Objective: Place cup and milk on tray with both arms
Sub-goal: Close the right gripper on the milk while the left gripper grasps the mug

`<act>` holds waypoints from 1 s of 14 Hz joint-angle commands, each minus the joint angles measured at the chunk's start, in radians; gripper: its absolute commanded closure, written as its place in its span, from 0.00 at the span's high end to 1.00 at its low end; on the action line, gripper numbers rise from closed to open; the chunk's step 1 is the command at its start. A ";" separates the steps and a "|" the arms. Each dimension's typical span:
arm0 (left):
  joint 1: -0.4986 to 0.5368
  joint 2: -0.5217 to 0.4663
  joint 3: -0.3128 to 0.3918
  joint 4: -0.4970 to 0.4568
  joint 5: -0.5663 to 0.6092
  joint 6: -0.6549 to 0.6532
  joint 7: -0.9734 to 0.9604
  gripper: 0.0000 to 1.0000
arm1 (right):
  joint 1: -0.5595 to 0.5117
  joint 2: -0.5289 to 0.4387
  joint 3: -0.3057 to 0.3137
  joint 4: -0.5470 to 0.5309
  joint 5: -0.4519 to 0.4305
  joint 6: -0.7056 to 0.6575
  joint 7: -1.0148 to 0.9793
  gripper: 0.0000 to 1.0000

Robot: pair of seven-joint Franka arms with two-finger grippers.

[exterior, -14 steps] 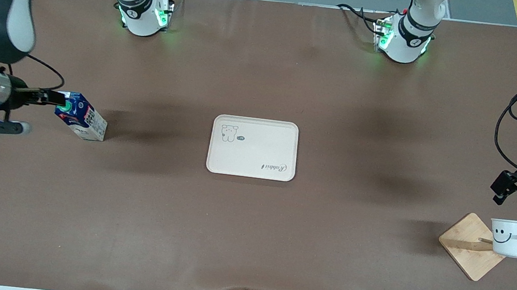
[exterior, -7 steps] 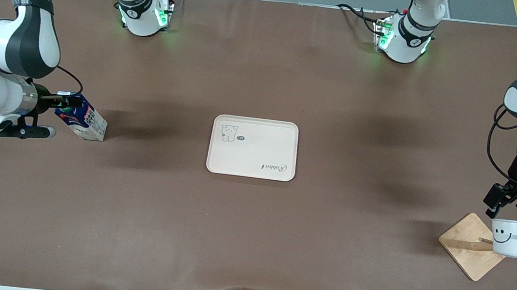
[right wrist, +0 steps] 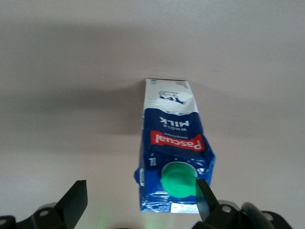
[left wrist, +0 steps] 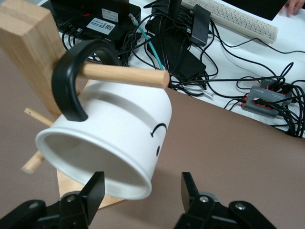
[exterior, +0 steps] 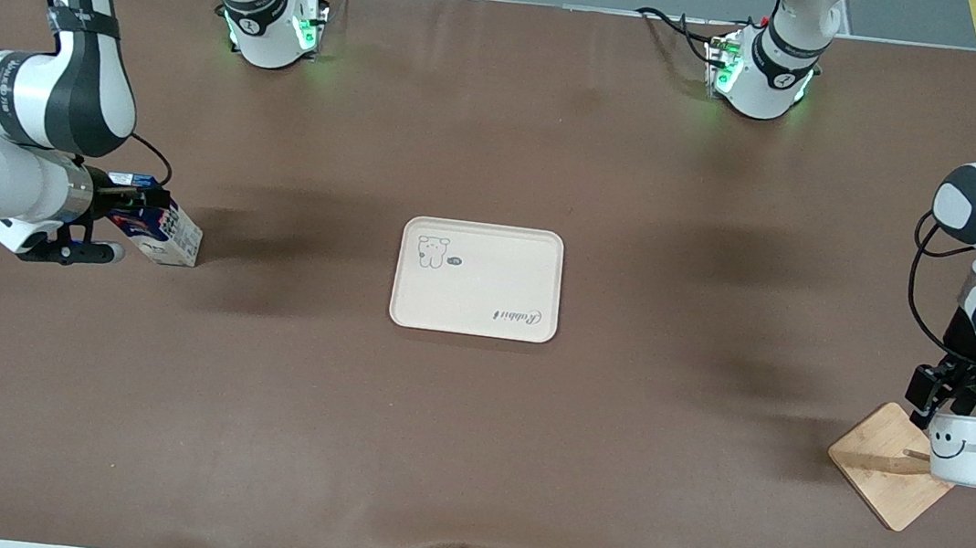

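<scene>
While neither object has yet been lifted, both can be judged light: the cup (left wrist: 107, 138), an enamel-look mug, is probably hard and somewhat slippery, so a hold across its rim wall seems soundest, and it must be slid off its peg before it can be carried. The milk (right wrist: 174, 160) is a small carton whose walls may give under pressure; a moderate squeeze across its upper body, below the green cap, is advised. The cup is seen to be white with a black loop handle and a smiley face, and it hangs tilted by its handle on the wooden peg stand (exterior: 887, 464) at the left arm's end of the table. The dark blue carton stands upright on the table at the right arm's end, well apart from the cream tray (exterior: 478, 279) at mid-table. The left gripper (left wrist: 138, 191) is held open around the cup's rim, nothing yet clamped. The right gripper (right wrist: 138, 200) is spread wide about the carton's top.
</scene>
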 commanded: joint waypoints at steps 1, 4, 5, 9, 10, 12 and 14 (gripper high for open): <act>-0.001 0.032 -0.003 0.041 -0.005 0.016 -0.009 0.63 | -0.006 -0.045 0.006 -0.033 -0.043 0.007 0.007 1.00; -0.003 0.047 -0.003 0.062 -0.003 0.016 -0.007 0.50 | -0.010 -0.045 0.006 -0.033 -0.086 0.011 0.004 1.00; -0.004 0.050 -0.005 0.062 -0.003 0.016 -0.007 0.40 | -0.010 -0.045 0.006 -0.036 -0.086 0.011 0.004 1.00; -0.017 0.068 -0.009 0.090 -0.005 0.016 -0.006 0.29 | -0.016 -0.037 0.006 -0.044 -0.086 0.025 0.004 1.00; -0.018 0.070 -0.009 0.093 -0.005 0.016 -0.006 0.27 | -0.025 -0.038 0.006 -0.065 -0.086 0.054 0.004 1.00; -0.018 0.070 -0.011 0.094 -0.004 0.016 -0.004 0.17 | -0.027 -0.038 0.006 -0.093 -0.086 0.083 0.004 1.00; -0.023 0.070 -0.011 0.093 -0.003 0.016 -0.004 0.13 | -0.027 -0.040 0.006 -0.098 -0.086 0.084 0.004 1.00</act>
